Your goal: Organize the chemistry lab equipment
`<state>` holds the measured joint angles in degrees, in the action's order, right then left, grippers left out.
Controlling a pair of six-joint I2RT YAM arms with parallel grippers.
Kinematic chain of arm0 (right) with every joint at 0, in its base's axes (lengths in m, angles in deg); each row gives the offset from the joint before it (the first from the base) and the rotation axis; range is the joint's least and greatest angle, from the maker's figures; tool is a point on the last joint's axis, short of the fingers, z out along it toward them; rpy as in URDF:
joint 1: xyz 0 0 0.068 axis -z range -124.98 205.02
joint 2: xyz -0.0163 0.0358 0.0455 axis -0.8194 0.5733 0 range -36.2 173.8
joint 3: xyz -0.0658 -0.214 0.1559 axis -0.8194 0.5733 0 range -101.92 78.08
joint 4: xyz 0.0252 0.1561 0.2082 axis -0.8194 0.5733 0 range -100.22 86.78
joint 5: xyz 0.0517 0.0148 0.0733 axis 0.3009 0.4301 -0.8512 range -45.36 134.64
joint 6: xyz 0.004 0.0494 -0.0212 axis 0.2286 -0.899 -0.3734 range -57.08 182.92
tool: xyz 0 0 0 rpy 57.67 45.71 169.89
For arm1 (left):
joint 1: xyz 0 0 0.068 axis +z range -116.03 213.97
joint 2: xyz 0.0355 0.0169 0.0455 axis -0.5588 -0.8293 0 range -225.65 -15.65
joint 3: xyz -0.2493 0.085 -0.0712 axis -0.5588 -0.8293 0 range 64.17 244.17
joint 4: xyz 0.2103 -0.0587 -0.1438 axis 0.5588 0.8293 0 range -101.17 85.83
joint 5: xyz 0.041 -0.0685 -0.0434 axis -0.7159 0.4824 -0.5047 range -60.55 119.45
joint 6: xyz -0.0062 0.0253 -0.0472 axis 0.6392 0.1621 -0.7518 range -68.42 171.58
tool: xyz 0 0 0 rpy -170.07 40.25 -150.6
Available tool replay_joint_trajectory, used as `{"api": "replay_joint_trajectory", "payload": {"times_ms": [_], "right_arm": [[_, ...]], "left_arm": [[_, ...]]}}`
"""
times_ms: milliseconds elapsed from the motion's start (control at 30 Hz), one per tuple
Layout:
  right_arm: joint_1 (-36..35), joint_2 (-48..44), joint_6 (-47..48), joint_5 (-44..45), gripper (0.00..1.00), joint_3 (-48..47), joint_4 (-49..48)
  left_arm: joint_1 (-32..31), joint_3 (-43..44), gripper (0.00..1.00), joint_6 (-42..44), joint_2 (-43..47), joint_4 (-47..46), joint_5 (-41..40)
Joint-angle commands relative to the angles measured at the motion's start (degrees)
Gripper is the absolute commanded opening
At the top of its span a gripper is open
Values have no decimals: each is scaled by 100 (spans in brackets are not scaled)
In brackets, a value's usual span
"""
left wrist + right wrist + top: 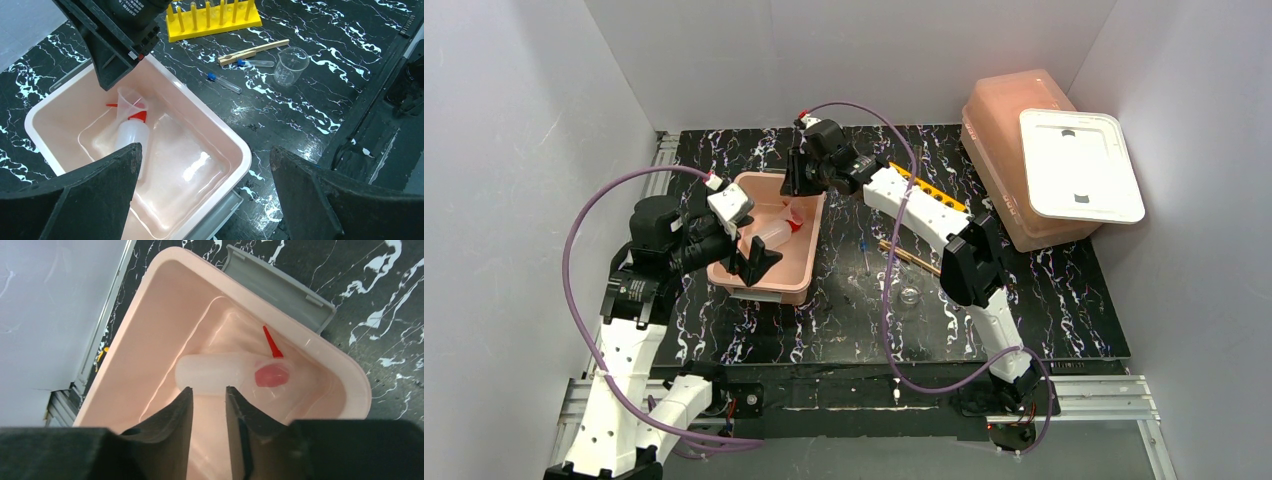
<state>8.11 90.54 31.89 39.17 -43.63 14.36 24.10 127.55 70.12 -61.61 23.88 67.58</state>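
1. Top view: the red-capped bottle (776,234) lies inside the pink tub (769,290), at nine o'clock from the yellow rack (939,197).
2. Left wrist: the left gripper (205,155) is spread wide and empty above the tub.
3. Right wrist: the right gripper (209,392) is slightly parted, pinching nothing, with the bottle at its twelve o'clock.

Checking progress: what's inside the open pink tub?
A red-capped white bottle on its side, a clear funnel-like piece at its cap. Fingers of the left gripper hide one corner.

The worktop (1044,300) is black with white marbled veining. The tub (240,150) is pale pink; the bottle (131,139) is translucent white with a red cap (140,116). The rack (215,26) is yellow, two clear tubes (226,83) have blue caps, the lid (1079,165) is white.
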Motion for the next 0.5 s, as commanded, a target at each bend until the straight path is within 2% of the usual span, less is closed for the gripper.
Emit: {"api": "replay_joint_trajectory", "payload": {"times_ms": [0,167,300,467], "right_arm": [[-50,-311,206,212,41,-265,-314],[-37,-1193,536,403,43,189,-221],[-7,-2460,973,820,44,1359,-122],[83,-4034,1292,1510,46,3110,673]], "left_arm": [[28,159,100,97,104,159,151],[29,170,99,91,139,172,10],[32,45,99,82,95,135,-406],[32,-179,99,60,-103,-67,-1042]]}}
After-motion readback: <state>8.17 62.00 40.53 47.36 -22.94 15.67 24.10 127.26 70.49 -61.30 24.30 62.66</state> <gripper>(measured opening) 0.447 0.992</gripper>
